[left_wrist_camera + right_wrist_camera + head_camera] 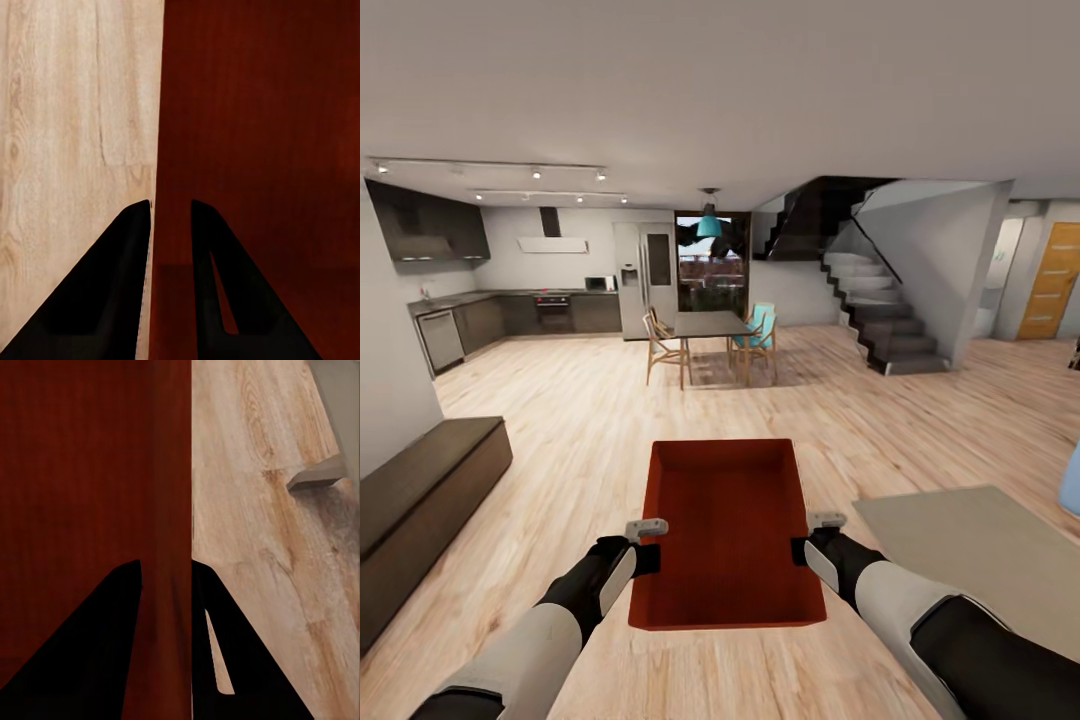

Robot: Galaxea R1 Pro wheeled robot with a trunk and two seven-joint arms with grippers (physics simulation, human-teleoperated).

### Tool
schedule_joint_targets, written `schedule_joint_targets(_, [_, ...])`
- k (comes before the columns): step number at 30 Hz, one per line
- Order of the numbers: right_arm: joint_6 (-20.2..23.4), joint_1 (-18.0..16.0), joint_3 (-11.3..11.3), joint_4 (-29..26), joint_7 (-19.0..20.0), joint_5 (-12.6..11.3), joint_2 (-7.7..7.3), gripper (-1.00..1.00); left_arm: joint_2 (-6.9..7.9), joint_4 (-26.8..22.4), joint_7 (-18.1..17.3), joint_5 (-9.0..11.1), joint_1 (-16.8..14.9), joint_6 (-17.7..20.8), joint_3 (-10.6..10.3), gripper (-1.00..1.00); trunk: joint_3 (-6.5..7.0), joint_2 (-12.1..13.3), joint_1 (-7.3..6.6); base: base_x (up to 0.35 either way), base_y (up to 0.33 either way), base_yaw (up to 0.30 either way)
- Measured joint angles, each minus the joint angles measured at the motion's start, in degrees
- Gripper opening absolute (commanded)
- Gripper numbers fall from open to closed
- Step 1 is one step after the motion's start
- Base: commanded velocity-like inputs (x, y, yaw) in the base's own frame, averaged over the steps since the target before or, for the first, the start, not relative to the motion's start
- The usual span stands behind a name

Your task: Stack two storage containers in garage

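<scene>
The right claw (pixel 163 585) pinches the thin wall of the red storage container (pixel 82 472), one black finger on each side, above the wood floor (pixel 255 547).

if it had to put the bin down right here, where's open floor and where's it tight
The bin is held between the left gripper and the right gripper. Bare wood floor runs ahead, between the dark bench on the left and the grey rug on the right. It gets crowded farther on at the dining table with its chairs, and by the stairs.
</scene>
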Motion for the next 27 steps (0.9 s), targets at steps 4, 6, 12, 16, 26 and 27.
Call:
schedule_joint_targets(4, [0.0,0.0,0.2,-0.1,0.0,-0.3,-0.07,-1.0,-0.03,-0.1,-0.1,-0.2,0.0,0.0,0.1,-1.0,0.0,0.0,0.0,0.0,0.0,0.046])
schedule_joint_targets(6, [0.0,0.0,0.4,-0.1,0.0,-0.6,-0.11,-1.0,-0.1,-0.1,-0.1,-0.4,0.0,0.1,0.2,-1.0,0.0,0.0,0.0,0.0,0.0,0.011])
schedule_joint_targets(12, [0.0,0.0,0.6,0.0,0.0,-0.8,-0.14,-1.0,-0.13,-0.1,0.0,-0.3,0.0,0.1,0.1,-1.0,0.0,0.0,-0.01,0.039,0.0,0.001])
schedule_joint_targets(16, [0.0,0.0,0.5,0.0,0.0,-0.6,-0.11,-1.0,-0.1,0.0,0.2,0.1,0.0,0.0,0.0,-1.0,0.0,0.0,-0.03,0.273,0.0,0.0])
schedule_joint_targets(26, [0.0,0.0,0.5,0.0,0.0,-0.6,-0.08,-1.0,-0.09,0.2,0.1,0.1,0.0,-0.1,0.0,-1.0,0.0,0.0,-0.03,0.321,0.0,0.0])
schedule_joint_targets(27, [0.0,0.0,0.5,0.0,0.0,-0.6,-0.08,-1.0,-0.09,0.2,0.1,0.1,0.0,-0.1,0.0,-1.0,0.0,0.0,-0.03,0.322,0.0,0.0])
